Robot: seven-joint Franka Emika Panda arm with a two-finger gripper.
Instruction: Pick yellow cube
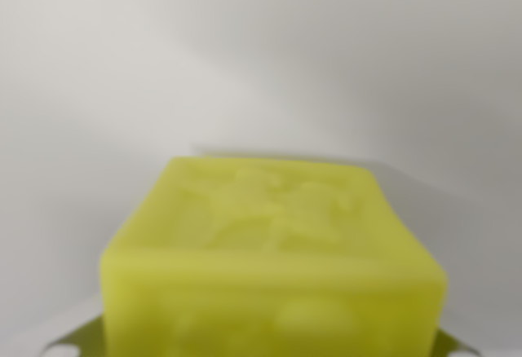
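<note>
The yellow cube [273, 267] fills the bottom of the wrist view, right up against the lens and out of focus, its near face cut off by the lower edge. It sits low and centred, a touch toward the wrist view's right, with a blurred raised pattern on its top face and on the near one. Behind it there is only a pale grey surface [245, 63], with a soft shadow lying past the cube's far edge. At the two bottom corners, small grey-metal bits peek out on either side of the cube; these look like parts of the gripper [269, 350], but they are too clipped and blurred to say whether the jaws are spread, closed or pressing the cube, so that cannot be told. As for progress, the camera is clearly very close on the cube, which suggests the approach is made; whether a grasp is on, or a lift begun, the view does not show. The cube stands square to the camera, near face front-on, edges running straight away. No long axis stands out; it looks slightly wider than deep.
</note>
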